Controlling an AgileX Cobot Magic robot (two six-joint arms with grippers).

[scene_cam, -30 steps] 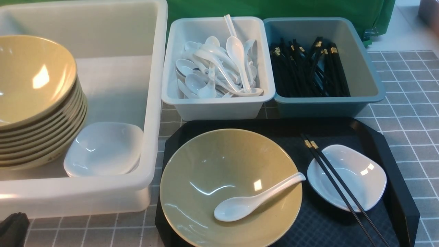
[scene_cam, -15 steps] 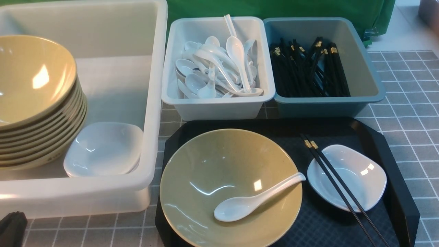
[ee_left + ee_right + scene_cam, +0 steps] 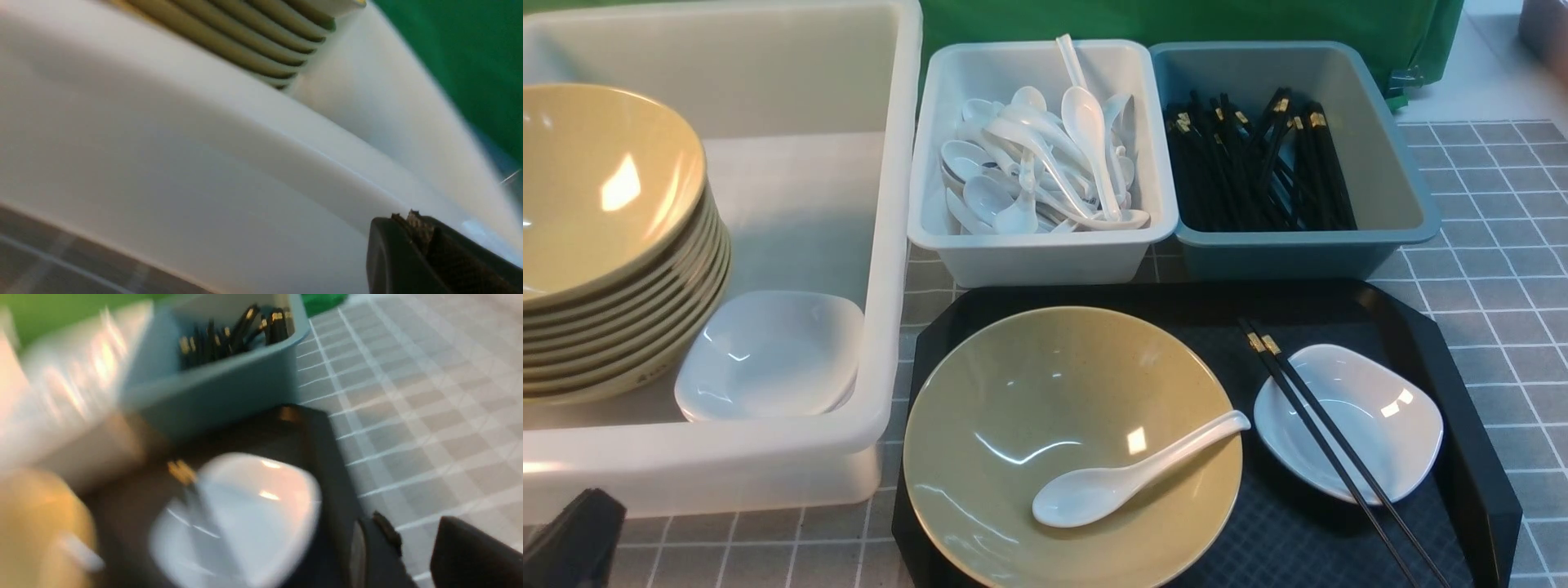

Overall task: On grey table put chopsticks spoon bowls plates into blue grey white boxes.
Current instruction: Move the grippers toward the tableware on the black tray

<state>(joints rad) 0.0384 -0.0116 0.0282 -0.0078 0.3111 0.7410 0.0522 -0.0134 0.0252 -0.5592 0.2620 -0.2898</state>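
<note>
Black tray (image 3: 1258,298) lies at six o'clock in your front view, on the grey table (image 3: 1503,286). On it, toward seven o'clock, a tan bowl (image 3: 1013,408) holds the spoon (image 3: 1111,482), whose handle reaches the rim. At four o'clock the chopsticks (image 3: 1308,410) lie across the white plate (image 3: 1380,425). Your large white box (image 3: 768,457) fills nine to eleven o'clock, with stacked bowls (image 3: 605,188) and stacked plates (image 3: 768,351) inside. At twelve o'clock the grey-white box (image 3: 1045,257) holds spoons, and at one o'clock the blue-grey box (image 3: 1290,257) holds more chopsticks. Your left gripper (image 3: 572,539) peeks in at eight o'clock beside the white box. Only one finger (image 3: 429,257) shows, but it is closed, holding nothing. Your right gripper (image 3: 416,547) has its fingers apart, holding nothing, near the tray's edge.
</note>
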